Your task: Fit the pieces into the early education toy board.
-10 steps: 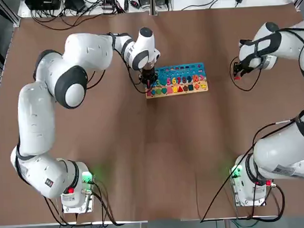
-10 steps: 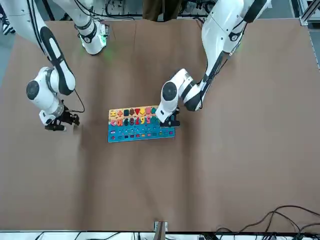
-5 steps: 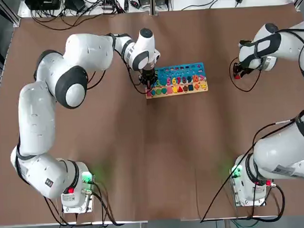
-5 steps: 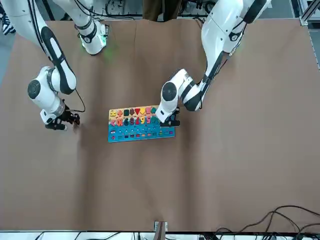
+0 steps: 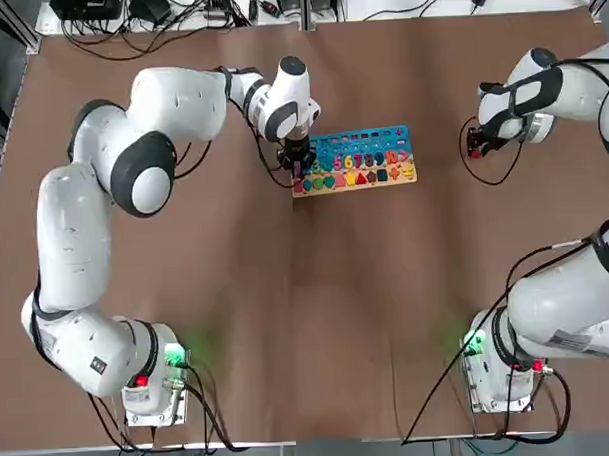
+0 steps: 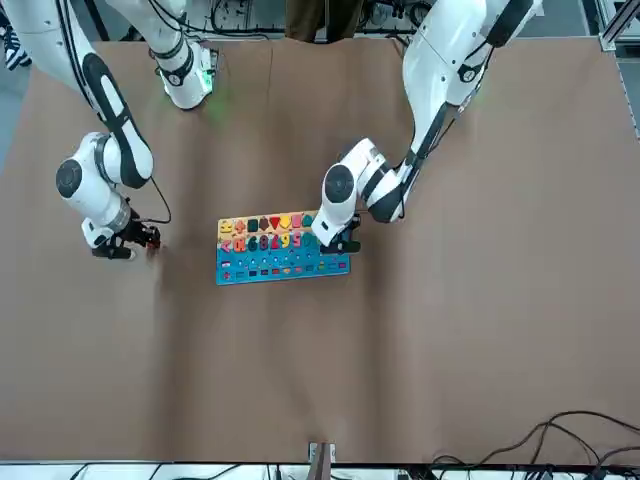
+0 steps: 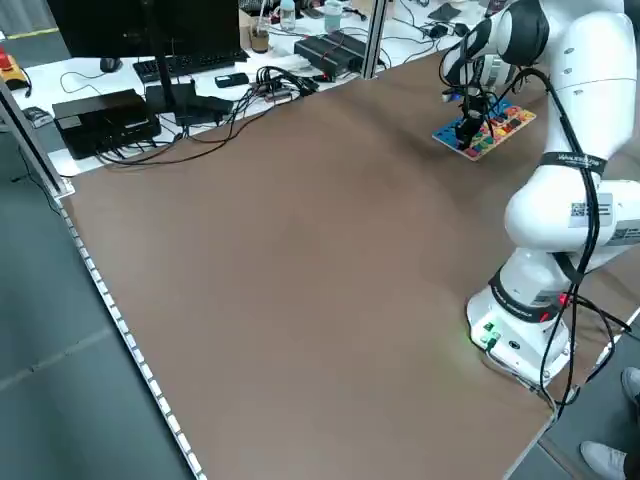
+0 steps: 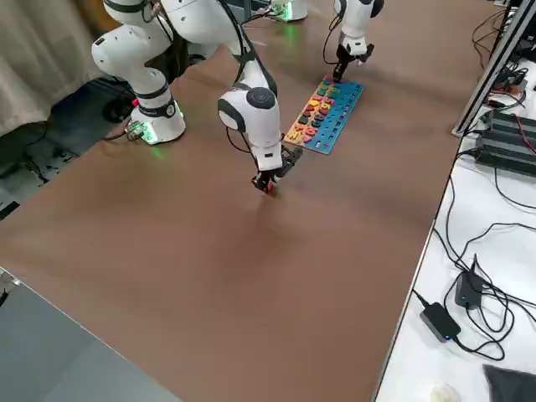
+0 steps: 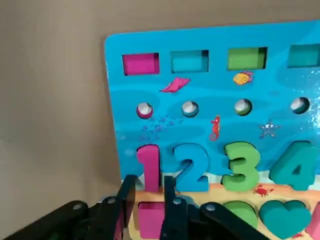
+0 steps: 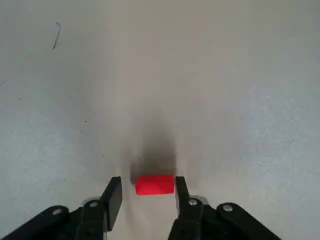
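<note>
Glossy white plastic shells cover the two robot arms (image 5: 93, 195), their joints banded in matt black. The small rectangular wooden toy board (image 9: 210, 125) shows a smooth, painted blue top and a pale bare-wood edge. The wide brown table top (image 5: 307, 308) looks matt and faintly grained. A tiny red block (image 10: 154, 184) appears smooth, with a dull sheen.

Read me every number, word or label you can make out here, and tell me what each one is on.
"1", pink number piece, seated in the toy board.
"2", blue number piece, on the same board.
"3", green number piece, beside it.
"4", teal number piece, cut off at the edge of the left wrist view.
Later numbers in the board's number row: too small to read.
Labels on the arms: too small to read.
</note>
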### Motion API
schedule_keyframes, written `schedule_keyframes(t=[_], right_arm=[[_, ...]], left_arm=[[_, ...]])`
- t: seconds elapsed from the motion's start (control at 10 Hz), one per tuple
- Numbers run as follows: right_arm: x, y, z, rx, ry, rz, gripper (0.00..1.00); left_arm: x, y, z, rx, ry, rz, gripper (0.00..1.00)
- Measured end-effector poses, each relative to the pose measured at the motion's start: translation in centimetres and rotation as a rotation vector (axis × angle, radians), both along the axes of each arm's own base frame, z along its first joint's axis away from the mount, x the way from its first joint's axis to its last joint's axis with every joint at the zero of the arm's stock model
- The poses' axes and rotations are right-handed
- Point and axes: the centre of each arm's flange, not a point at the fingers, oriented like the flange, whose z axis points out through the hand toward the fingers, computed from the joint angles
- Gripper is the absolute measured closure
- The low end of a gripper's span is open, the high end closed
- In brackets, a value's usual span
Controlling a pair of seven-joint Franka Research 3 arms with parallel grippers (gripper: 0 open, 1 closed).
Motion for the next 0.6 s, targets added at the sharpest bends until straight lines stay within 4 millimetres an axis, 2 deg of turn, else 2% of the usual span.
schedule_keyframes(t=[0.1,0.3,0.6], right_arm=[[0.0,0.0,0.0,0.0,0.001,0.0,0.48],[-0.1,-0.1,-0.3,0.0,0.006,-0.003,0.49],[-0.3,-0.6,-0.4,-0.002,0.009,-0.011,0.49]], left_arm=[[0.5,0.1,0.7,-0.008,-0.011,0.006,0.65],[2.3,0.6,4.2,-0.039,-0.06,0.024,0.58],[6.4,4.6,11.3,-0.062,-0.129,0.034,0.38]])
